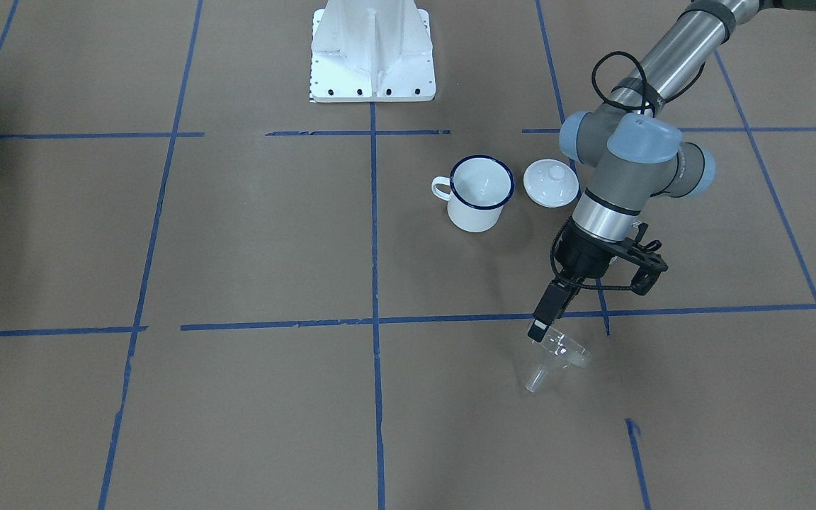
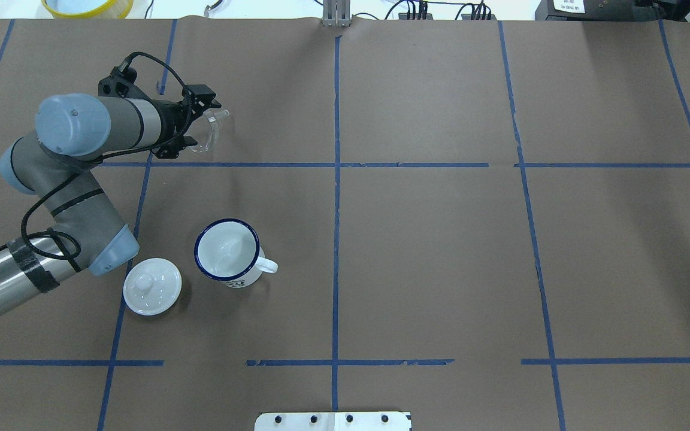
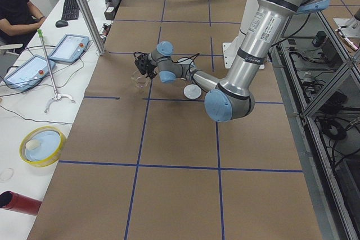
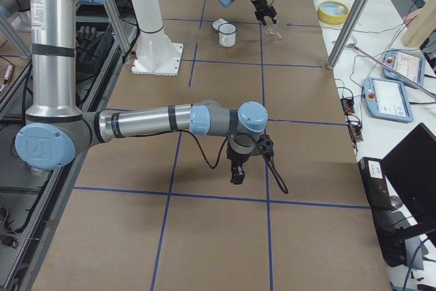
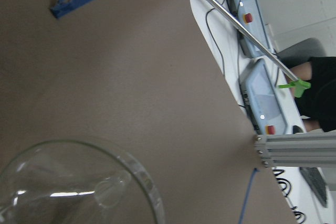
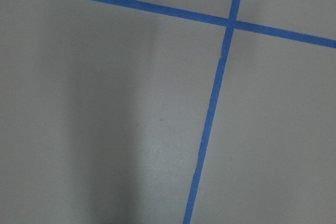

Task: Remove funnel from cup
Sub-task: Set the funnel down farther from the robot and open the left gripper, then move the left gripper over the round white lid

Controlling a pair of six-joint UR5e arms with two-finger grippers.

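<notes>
Brown tabletop (image 1: 238,248) crossed with blue tape (image 1: 375,234): toward its far left corner the left claw (image 1: 539,331) hovers open over the clear funnel (image 1: 564,350), well apart from the cup (image 1: 480,195). It looks light, slick and likely brittle, so the rim suits a grip. Right claw (image 4: 237,172): empty; open or closed, cannot tell.

The brown table (image 2: 441,251) with blue tape (image 2: 336,239) carries a mug (image 2: 227,251) and a lid (image 2: 152,286), both well apart from the left gripper (image 2: 202,123).

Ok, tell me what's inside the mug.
Nothing: the mug shows only bare white enamel. The funnel is out, on the table below the left gripper. Some inner wall hides behind the rim.
</notes>
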